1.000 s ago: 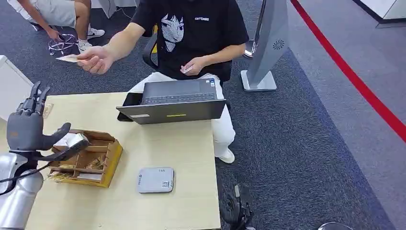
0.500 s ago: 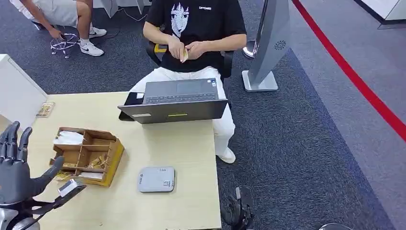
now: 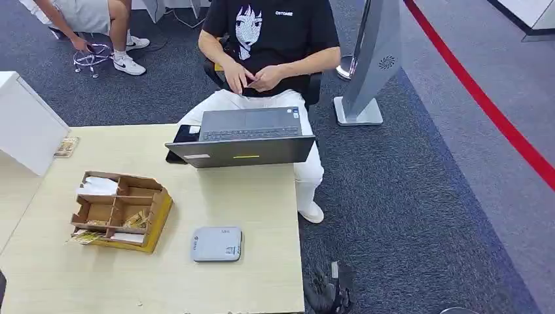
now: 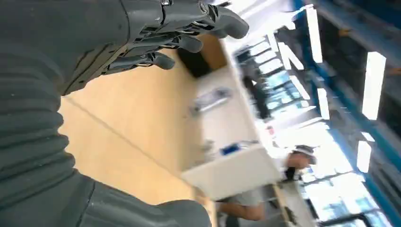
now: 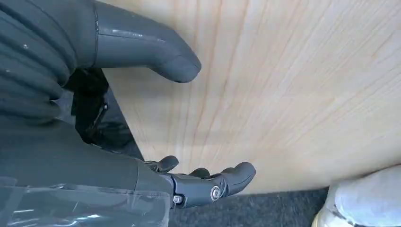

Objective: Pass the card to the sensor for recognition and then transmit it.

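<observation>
Table: flat grey sensor beside compartmented cardboard box.

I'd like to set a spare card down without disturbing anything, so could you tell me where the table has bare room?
Bare wood runs between the laptop and the grey sensor, and along the table edge right of the sensor. The near left corner below the cardboard organiser is also free. It is tight between organiser and sensor.
</observation>
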